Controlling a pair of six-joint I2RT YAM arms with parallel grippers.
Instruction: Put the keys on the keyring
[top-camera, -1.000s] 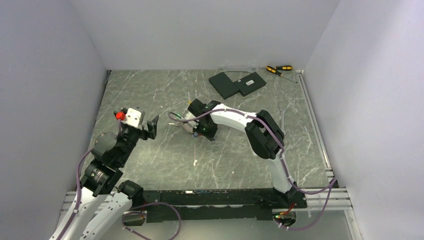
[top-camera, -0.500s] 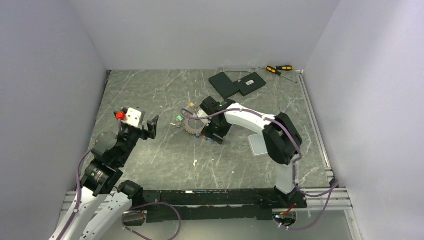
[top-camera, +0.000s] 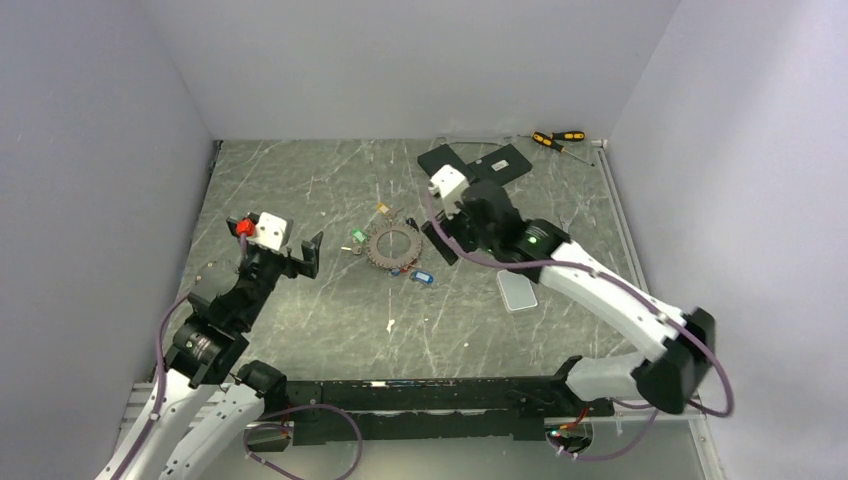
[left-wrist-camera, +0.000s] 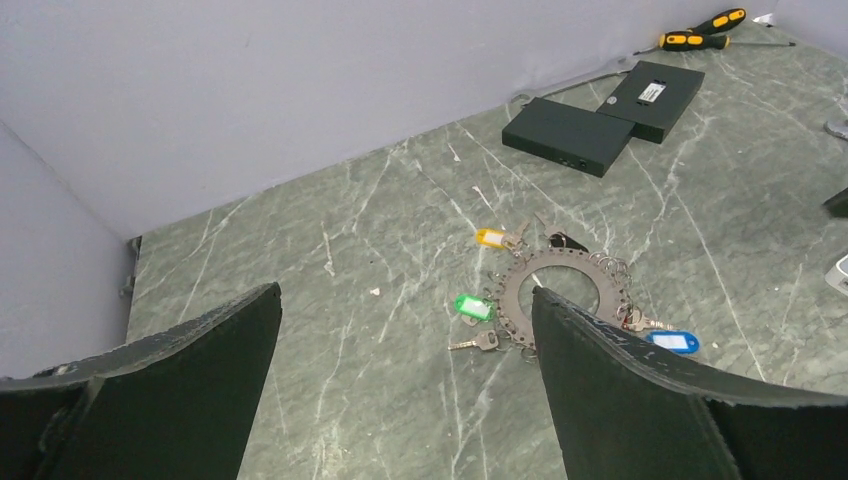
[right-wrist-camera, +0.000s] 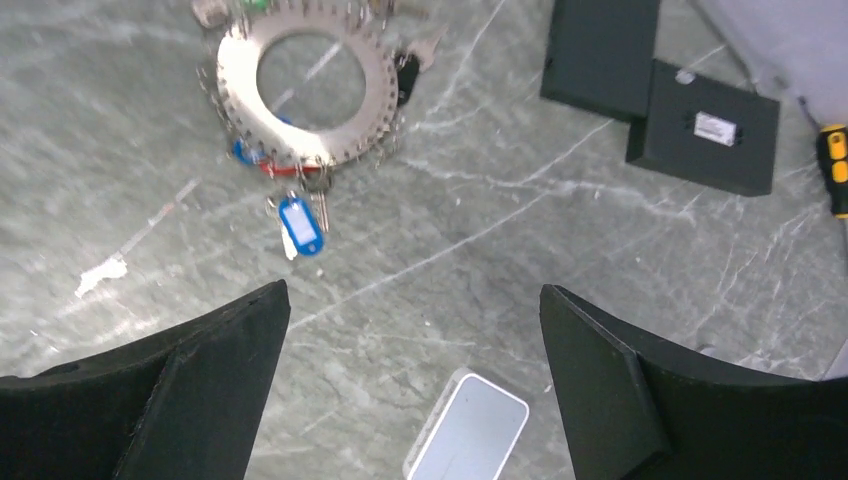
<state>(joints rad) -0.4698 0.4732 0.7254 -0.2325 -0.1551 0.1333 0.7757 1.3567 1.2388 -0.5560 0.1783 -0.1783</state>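
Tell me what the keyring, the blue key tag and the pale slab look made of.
Keyring: metal, by its dull grey sheen and toothed edge. Blue key tag: likely plastic, saturated colour with a pale label window. Pale slab: unclear, smooth matte plastic or coated metal.

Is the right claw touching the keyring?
Apart. The right wrist view shows the open right claw above the table, with nothing between its jaws. The keyring lies well clear of it, with a bare stretch between them.
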